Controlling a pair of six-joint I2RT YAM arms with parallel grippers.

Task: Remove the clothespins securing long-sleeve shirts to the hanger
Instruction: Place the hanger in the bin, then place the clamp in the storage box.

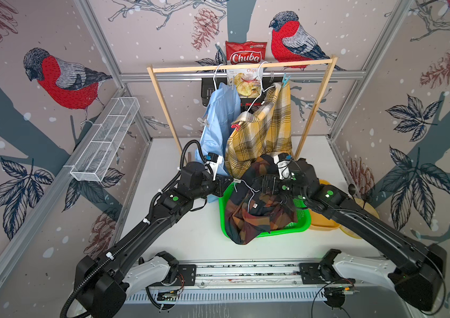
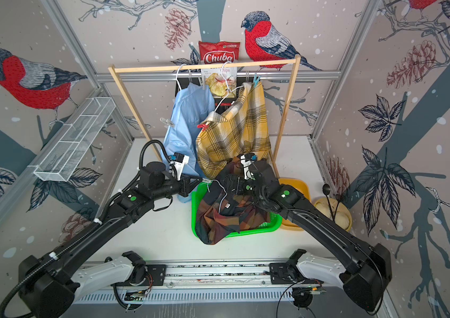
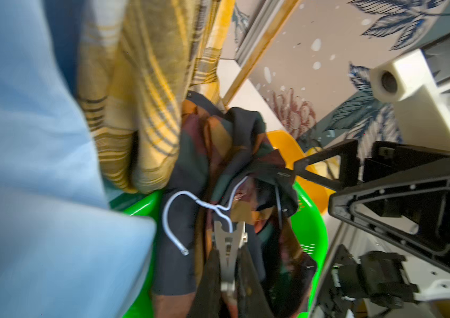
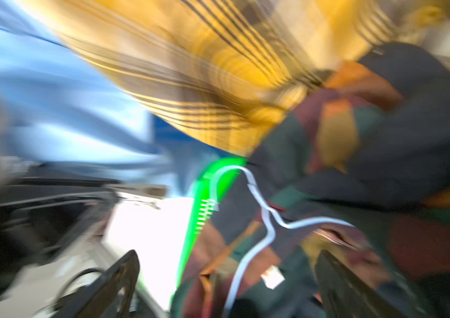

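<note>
My left gripper is shut on a clear greyish clothespin, whose tip sits on the white wire hanger of the dark green-and-rust plaid shirt. That shirt lies bunched in a green basket. My right gripper is open just above it, with the hanger wire running between its fingers. A light blue shirt and a mustard-yellow plaid shirt hang from the wooden rail. In both top views they carry a clear clothespin, a red one and a light blue one.
A chips bag hangs behind the rail. A white wire basket is mounted on the left wall. Yellow bowls stand right of the green basket under my right arm. The rail's wooden posts flank the shirts.
</note>
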